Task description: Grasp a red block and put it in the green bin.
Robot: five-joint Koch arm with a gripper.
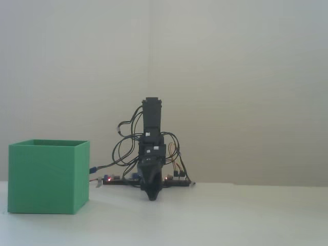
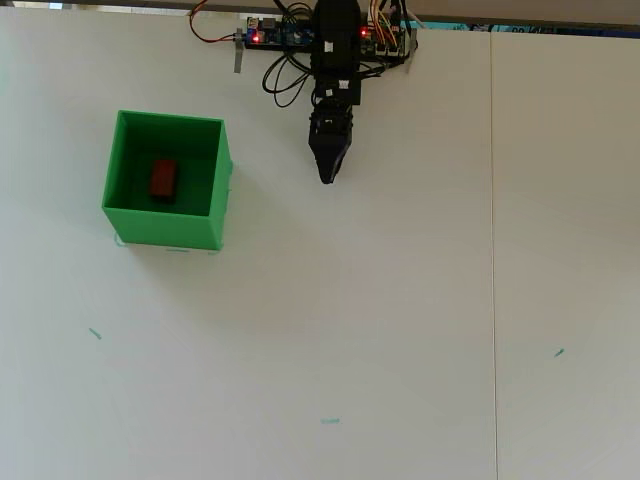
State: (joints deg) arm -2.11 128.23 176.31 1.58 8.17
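Observation:
The red block (image 2: pixel 163 180) lies on the floor inside the green bin (image 2: pixel 218 195), seen from overhead. From the fixed view the green bin (image 1: pixel 47 177) stands at the left and its walls hide the block. My gripper (image 2: pixel 327 176) points down the picture from the folded arm, to the right of the bin and apart from it. Its jaws come together in a single point and hold nothing. In the fixed view the gripper (image 1: pixel 151 197) hangs just above the table.
The arm's base with its board and wires (image 2: pixel 300 35) sits at the table's top edge in the overhead view. A seam (image 2: pixel 492 250) runs down the white table at the right. Small teal marks (image 2: pixel 330 421) dot the surface.

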